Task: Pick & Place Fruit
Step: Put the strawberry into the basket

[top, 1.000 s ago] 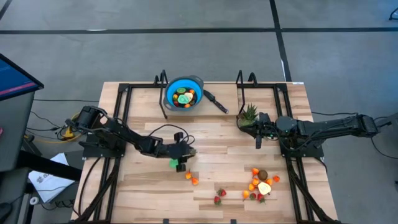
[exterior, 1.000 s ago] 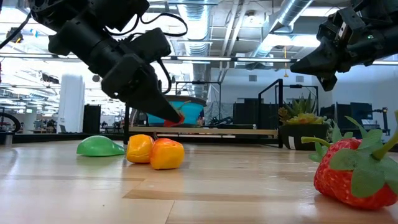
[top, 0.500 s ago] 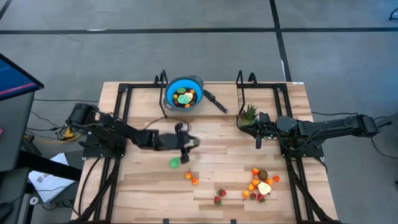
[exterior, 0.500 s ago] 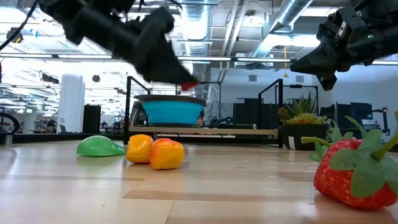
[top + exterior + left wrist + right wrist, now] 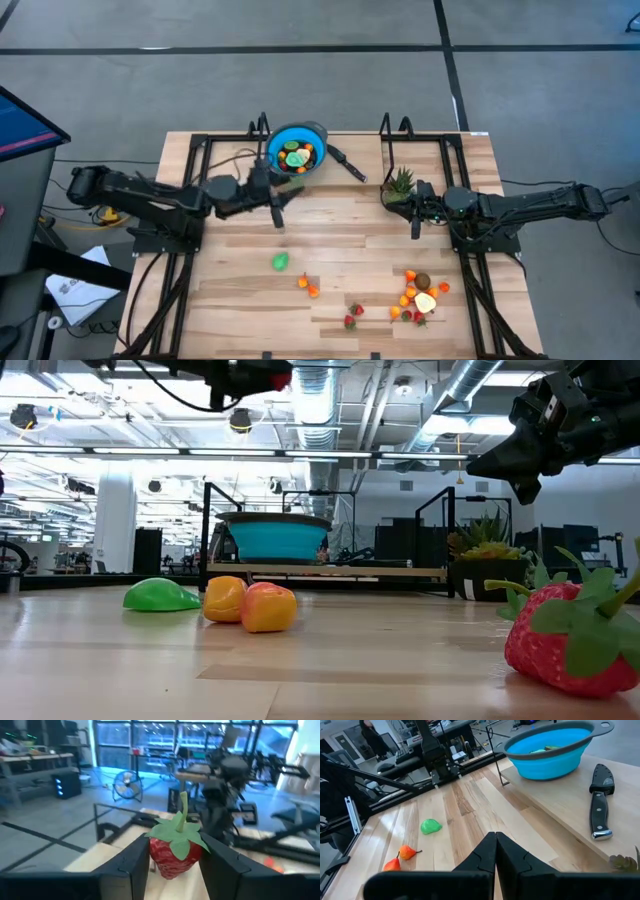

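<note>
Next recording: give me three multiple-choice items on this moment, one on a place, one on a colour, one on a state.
1. Where does the knife lie?
A. beside the blue bowl
B. among the fruit pile
C. off the table

2. What colour is the fruit in the left tool?
A. green
B. red
C. orange

3. How is the right tool?
A. wide open
B. shut on a knife
C. shut, empty

Answers: 1 A, the high view shows the knife right of the bowl; 2 B, a red strawberry sits between its fingers; 3 C, fingers together with nothing between.
</note>
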You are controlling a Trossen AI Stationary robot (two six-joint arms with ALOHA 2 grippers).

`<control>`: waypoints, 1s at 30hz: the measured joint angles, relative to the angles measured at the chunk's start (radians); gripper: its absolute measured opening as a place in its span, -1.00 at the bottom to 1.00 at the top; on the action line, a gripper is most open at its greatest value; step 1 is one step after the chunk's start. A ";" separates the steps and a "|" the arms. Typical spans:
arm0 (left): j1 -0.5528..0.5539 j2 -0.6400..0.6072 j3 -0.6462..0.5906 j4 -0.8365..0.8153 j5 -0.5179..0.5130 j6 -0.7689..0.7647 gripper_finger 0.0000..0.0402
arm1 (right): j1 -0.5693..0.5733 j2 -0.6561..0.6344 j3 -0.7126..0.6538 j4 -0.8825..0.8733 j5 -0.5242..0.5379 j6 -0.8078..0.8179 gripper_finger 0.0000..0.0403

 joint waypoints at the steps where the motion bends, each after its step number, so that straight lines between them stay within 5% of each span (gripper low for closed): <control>1: 0.006 -0.014 0.000 -0.001 -0.011 0.000 -0.29 | 0.000 0.000 0.000 0.001 0.000 0.000 -0.99; 12: 0.113 -0.010 0.000 0.006 -0.049 0.000 -0.29 | 0.000 0.000 0.000 0.004 0.000 0.001 -0.99; 30: 0.360 0.229 0.000 0.185 -0.048 -0.004 -0.29 | -0.001 0.000 0.000 0.011 0.000 0.001 -0.99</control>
